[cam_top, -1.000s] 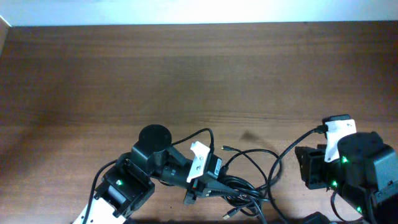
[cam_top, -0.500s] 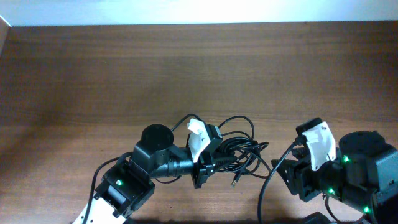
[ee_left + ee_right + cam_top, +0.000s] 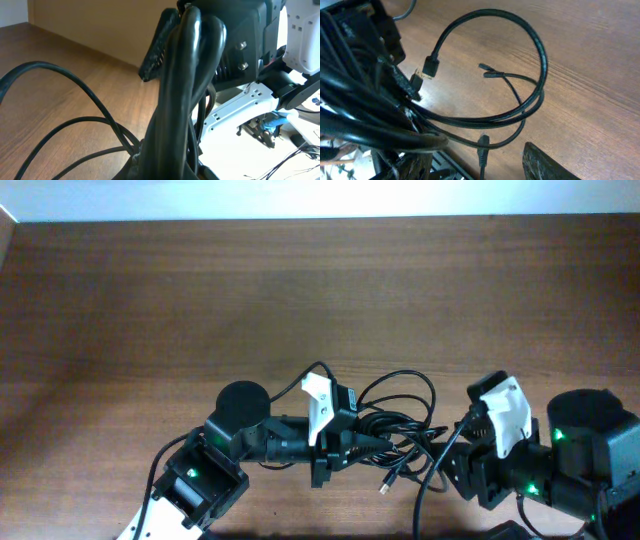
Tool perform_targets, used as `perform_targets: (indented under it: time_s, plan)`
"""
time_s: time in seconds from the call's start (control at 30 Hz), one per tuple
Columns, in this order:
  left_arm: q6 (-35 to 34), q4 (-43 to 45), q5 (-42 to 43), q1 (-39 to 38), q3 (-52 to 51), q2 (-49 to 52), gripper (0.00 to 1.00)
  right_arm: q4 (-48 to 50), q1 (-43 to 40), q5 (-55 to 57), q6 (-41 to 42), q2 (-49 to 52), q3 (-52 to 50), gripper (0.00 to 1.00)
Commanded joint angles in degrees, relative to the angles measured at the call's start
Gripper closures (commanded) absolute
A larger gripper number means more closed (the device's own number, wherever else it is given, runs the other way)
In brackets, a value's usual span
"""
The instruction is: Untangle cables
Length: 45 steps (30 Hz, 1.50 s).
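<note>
A tangle of black cables (image 3: 400, 425) hangs above the wooden table between my two arms. My left gripper (image 3: 350, 448) is shut on a thick bundle of these cables and points right. In the left wrist view the bundle (image 3: 185, 75) runs up the middle from the jaws (image 3: 170, 162), which it mostly hides. My right gripper (image 3: 462, 462) is just right of the tangle. In the right wrist view one finger (image 3: 545, 162) shows at the lower right. Cable loops (image 3: 540, 65) and a plug (image 3: 482, 147) hang ahead of the open gap.
A loose plug end (image 3: 385, 488) hangs out of the tangle toward the front edge. Another plug (image 3: 430, 65) hangs above the wood in the right wrist view. The wooden table (image 3: 300, 300) stretches back to a white wall.
My left gripper has carried the cable bundle away from the front edge, toward the middle. My right gripper has swung left and now sits close beside the tangle.
</note>
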Motion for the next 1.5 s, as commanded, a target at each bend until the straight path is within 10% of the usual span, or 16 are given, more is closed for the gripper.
perform_targets:
  time_s: [0.0,0.67,0.97,1.4,1.47]
  plan:
    - [-0.52,0.76,0.68,-0.07,0.59,-0.55,1.00,0.85,-0.11,-4.02,-1.86,-0.22,0.55,0.43]
    - [-0.52,1.86,3.91,-0.92,0.59,-0.55,1.00,5.75,-0.11,-29.77,-22.10,0.04,0.55,0.39]
    - [1.75,1.92,10.12,-0.92,0.59,-0.57,1.00,7.85,-0.11,15.41,6.51,3.98,0.55,0.39]
    - [3.85,5.77,21.70,-0.87,0.59,-0.55,1.00,10.91,-0.13,46.99,8.81,6.01,0.57,0.39]
    - [3.85,5.81,21.66,-0.87,0.59,-0.57,1.00,14.58,-0.11,45.68,8.81,6.01,0.57,0.76]
